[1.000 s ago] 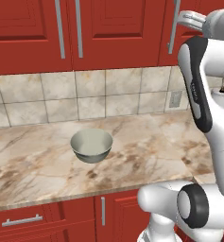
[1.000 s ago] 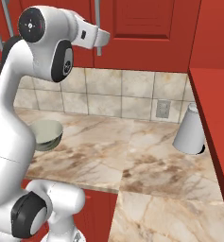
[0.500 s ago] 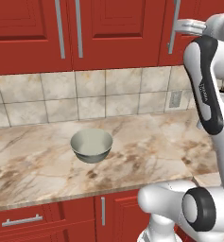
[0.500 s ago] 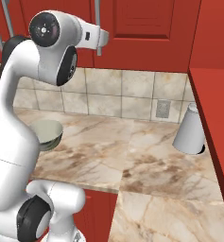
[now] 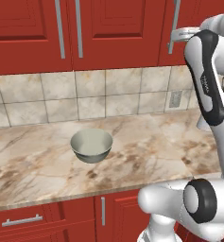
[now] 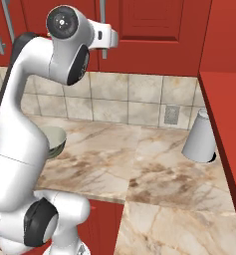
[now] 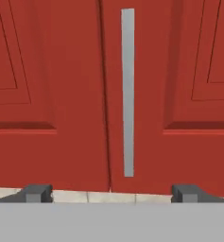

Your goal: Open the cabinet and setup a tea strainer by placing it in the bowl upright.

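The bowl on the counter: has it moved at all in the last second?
No. In the left base view the bowl sits on the same spot of the marble counter, below the same backsplash tiles.

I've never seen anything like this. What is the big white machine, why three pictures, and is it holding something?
It is a white robot arm on a driving base in a computer-drawn kitchen. Two pictures come from cameras on the base, behind the arm to its left and right. The third comes from a camera on the hand, looking past the open gripper at a red cabinet door and its silver handle. On the marble counter sit a grey-green bowl and a pale cup-like thing, upside down. The gripper holds nothing.
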